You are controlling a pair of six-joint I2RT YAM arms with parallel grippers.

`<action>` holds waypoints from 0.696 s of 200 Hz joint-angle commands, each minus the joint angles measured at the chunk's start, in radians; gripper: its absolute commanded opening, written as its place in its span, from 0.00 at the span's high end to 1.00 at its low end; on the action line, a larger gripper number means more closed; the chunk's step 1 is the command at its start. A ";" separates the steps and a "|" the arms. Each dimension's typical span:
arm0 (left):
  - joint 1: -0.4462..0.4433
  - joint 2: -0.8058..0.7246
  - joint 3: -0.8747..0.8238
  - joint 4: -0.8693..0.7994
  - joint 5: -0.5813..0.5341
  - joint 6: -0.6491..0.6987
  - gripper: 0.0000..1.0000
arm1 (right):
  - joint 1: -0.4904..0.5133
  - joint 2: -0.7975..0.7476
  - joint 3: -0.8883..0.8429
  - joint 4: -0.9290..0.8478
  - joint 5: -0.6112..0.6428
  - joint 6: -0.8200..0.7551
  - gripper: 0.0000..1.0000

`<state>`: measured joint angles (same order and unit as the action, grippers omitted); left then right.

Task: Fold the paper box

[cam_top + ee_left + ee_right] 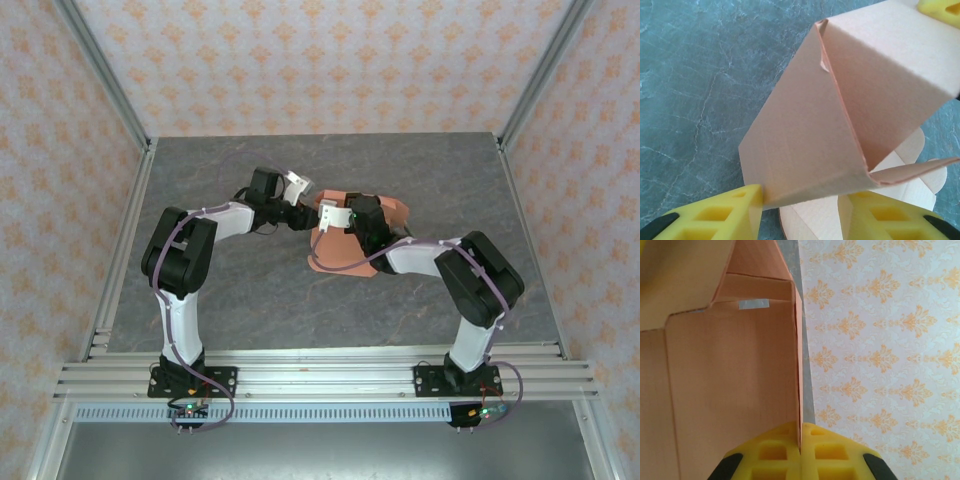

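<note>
The paper box (pixel 335 258) is salmon-orange card, partly folded, lying mid-table between the two arms. In the left wrist view one folded panel of the box (pixel 805 140) slopes up from a crease, with a pale rounded flap flat on the table under it. My left gripper (pixel 802 205) is open; the panel's lower edge spans the gap, and the left fingertip (pixel 752 202) touches its corner. From above, this gripper (pixel 308 214) sits at the box's left side. My right gripper (pixel 801 440) is shut on an upright wall of the box (pixel 730 380), and from above it (pixel 350 218) is over the box.
The grey marbled tabletop (pixel 250 290) lies around the box. Aluminium frame posts (pixel 105 70) and patterned wallpaper panels (pixel 330 60) enclose the table on three sides. A metal rail (pixel 320 380) carries both arm bases at the near edge.
</note>
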<state>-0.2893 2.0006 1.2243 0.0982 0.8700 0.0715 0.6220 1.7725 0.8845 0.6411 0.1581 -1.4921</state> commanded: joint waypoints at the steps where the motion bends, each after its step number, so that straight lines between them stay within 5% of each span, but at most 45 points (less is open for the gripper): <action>1: -0.006 0.009 0.039 -0.010 -0.027 0.007 0.55 | 0.009 -0.038 -0.008 -0.050 -0.032 0.035 1.00; 65: 0.005 0.007 0.074 -0.058 -0.041 0.004 0.42 | 0.003 -0.038 0.012 -0.116 -0.045 0.058 1.00; 139: 0.004 0.046 0.125 -0.091 0.017 0.013 0.39 | -0.004 -0.012 0.042 -0.177 -0.056 0.066 1.00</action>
<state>-0.2874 2.0159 1.2942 -0.0051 0.8581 0.0788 0.6136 1.7523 0.9073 0.5259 0.1467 -1.4384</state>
